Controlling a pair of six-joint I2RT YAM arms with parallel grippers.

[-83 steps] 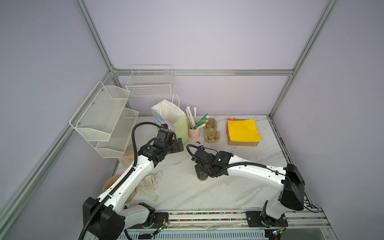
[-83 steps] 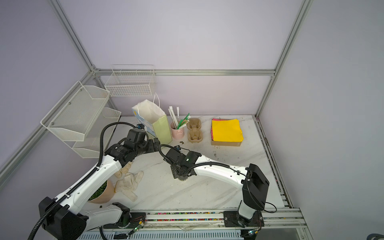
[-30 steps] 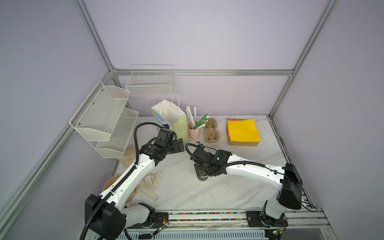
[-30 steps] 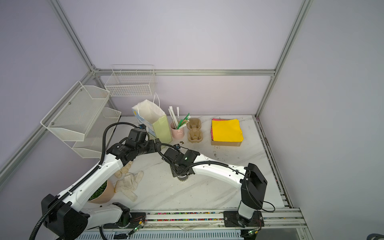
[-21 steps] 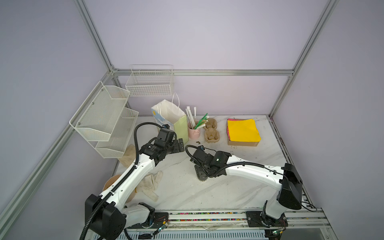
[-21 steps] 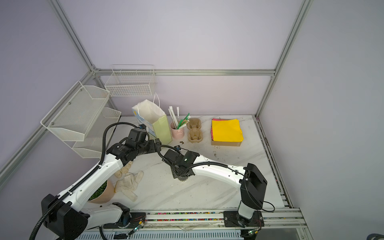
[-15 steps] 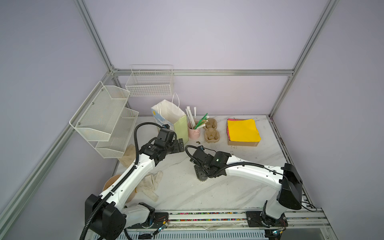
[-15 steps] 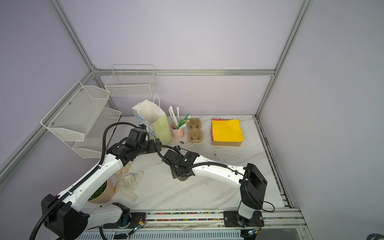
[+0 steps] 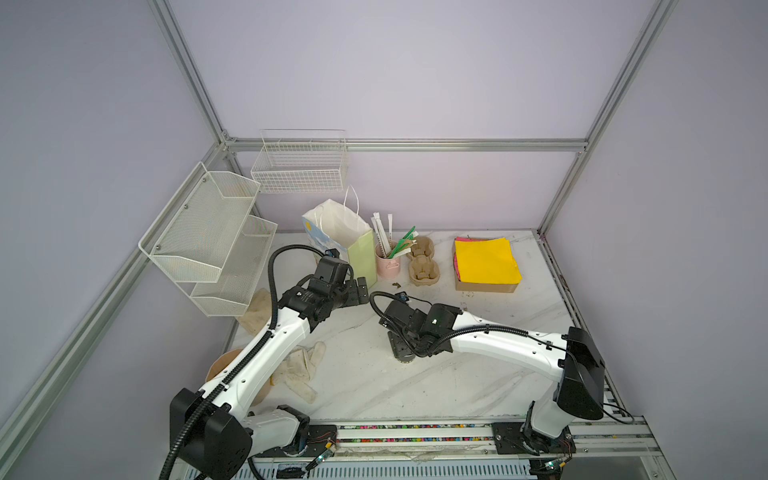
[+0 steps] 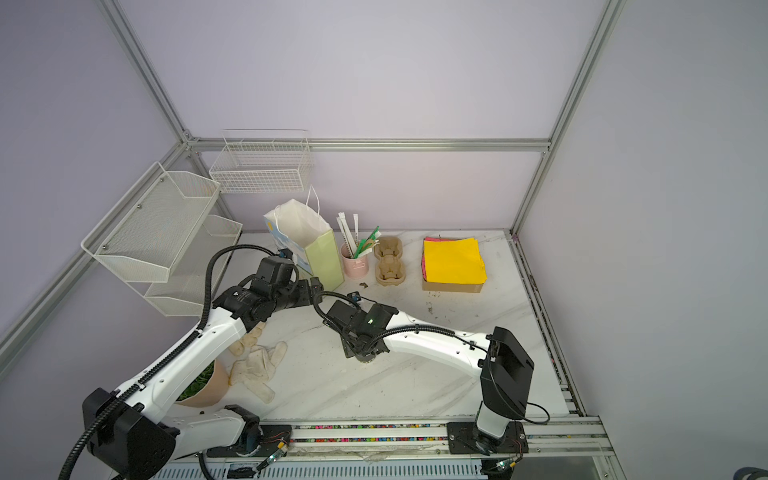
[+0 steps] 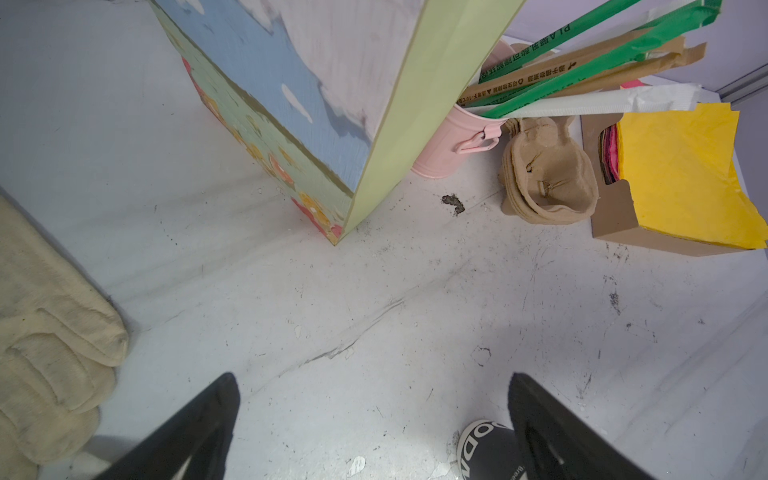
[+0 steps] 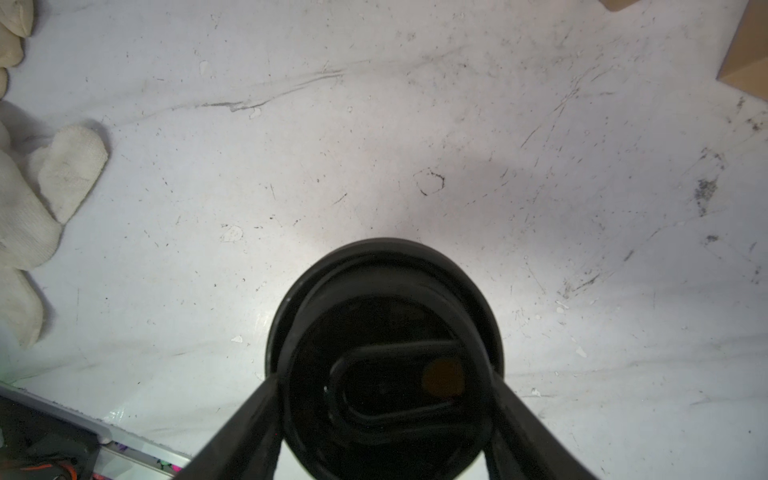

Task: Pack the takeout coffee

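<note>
Change from the earlier pictures is slight. I see both arms in nearly the same pose as 2.8 s ago, and nothing on the surface (image 9: 457,374) has moved.

Left hand (image 9: 360,287): fingers spread fully apart, holding nothing. It hangs just beside the lower front corner of the paper bag (image 9: 362,257), as it did before.

Readable writing, taken from the left wrist view:
- Paper bag: a printed sky-and-cloud picture; I find no text on it.
- Green straw wrappers (image 11: 582,41) in the pink cup (image 11: 440,153): "PLA". The brown wrappers carry a row of Chinese characters.
- Takeout coffee (image 11: 486,449): large white lettering on the black side. It is cut off by the frame edge and a finger, so only "OD" is clear.

Right hand (image 12: 382,380): clamped on the takeout coffee, one finger (image 12: 249,419) against each side at the black sip lid (image 12: 382,316).

The takeout coffee stands upright at mid-surface, directly under the right hand. In both top views the wrist hides nearly all of it. It stands in front of the pink cup, near the left hand but apart from it.
</note>
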